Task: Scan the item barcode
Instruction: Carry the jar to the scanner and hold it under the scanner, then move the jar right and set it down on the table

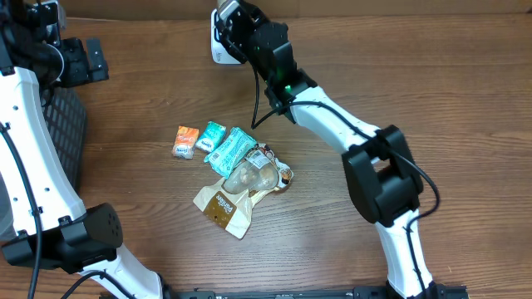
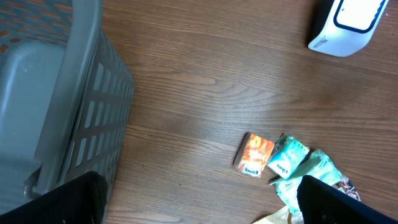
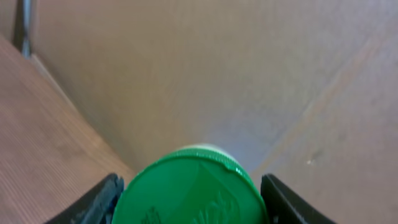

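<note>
In the right wrist view, a container with a round green lid [image 3: 189, 190] fills the space between my right gripper's [image 3: 190, 206] fingers, which are shut on it. From overhead, that right gripper [image 1: 237, 29] is at the table's far edge, right beside the white barcode scanner [image 1: 217, 48]; the held item is hard to make out there. The scanner [image 2: 345, 25] also shows in the left wrist view, at the top right. My left gripper [image 2: 199, 205] is open and holds nothing, hovering at the far left [image 1: 83, 60] near the basket.
A dark grey slatted basket [image 2: 62, 93] stands at the table's left edge [image 1: 66, 124]. Mid-table is a pile of snacks: an orange packet [image 1: 184, 141], teal packets [image 1: 229, 148], a clear bag [image 1: 253, 174] and a beige bag [image 1: 224, 203].
</note>
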`<state>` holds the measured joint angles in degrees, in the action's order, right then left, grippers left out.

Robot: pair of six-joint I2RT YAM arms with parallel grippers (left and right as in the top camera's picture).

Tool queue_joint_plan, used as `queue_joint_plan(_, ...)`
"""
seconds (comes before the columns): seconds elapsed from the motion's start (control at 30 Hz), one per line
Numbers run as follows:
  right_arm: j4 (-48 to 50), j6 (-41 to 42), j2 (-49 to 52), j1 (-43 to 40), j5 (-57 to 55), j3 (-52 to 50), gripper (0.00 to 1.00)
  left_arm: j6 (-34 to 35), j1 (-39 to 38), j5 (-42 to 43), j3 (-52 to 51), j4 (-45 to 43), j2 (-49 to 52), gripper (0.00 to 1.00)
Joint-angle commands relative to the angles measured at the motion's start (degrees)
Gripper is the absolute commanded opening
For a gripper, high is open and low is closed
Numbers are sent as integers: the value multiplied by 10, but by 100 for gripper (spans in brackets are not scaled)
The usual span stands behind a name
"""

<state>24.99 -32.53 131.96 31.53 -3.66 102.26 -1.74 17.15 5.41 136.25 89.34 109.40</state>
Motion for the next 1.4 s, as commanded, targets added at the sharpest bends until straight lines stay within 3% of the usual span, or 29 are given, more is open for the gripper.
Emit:
queue_joint_plan(0.0, 46, -75, 18, -4, -3, 12, 20, -11, 0, 4, 11, 0, -10, 100)
queue_joint_plan(0.47, 69, -251, 48, -28, 77, 12, 18, -10, 0, 4, 11, 0, -10, 99)
queue_joint_plan(0.93, 85, -295, 78, -38, 113, 22, 19, -10, 0, 4, 11, 0, -10, 100)
queue_joint_plan(1.2, 136, -267, 76, -20, 72, 24, 19, -10, 0, 4, 11, 0, -10, 100)
queue_joint_plan(1.37, 131, -155, 35, -8, 23, 24, 20, -10, 0, 4, 11, 0, -10, 100)
